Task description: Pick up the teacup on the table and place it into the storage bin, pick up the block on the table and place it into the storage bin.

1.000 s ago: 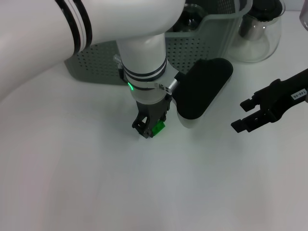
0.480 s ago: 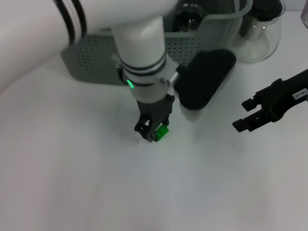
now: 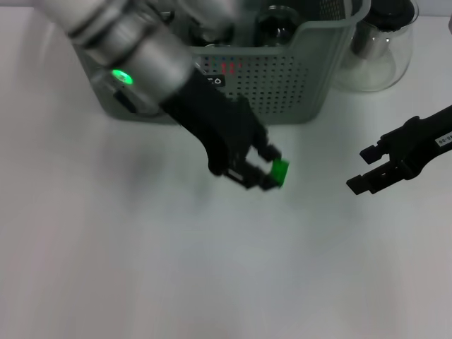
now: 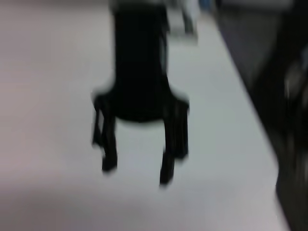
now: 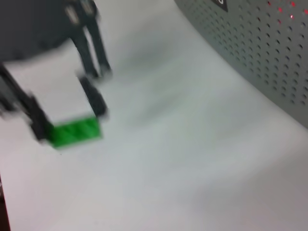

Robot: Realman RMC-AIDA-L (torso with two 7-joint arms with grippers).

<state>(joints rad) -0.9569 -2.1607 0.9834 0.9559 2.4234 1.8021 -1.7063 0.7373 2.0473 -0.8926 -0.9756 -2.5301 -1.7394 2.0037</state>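
Gripping the green block (image 3: 280, 171) between my left gripper (image 3: 263, 171) fingertips, I carry it clear of the desk, ready for the storage bin (image 3: 296, 85) at the far edge. My right gripper (image 3: 367, 169) waits open near the right edge.

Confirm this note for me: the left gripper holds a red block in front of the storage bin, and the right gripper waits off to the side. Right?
Wrong on one count: the block is green, not red, as the head view shows. The left gripper does hold it in front of the storage bin, and the right gripper waits off to the side.

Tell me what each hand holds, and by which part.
The left hand grips the green block at its sides, lifted above the table. The right hand holds nothing.
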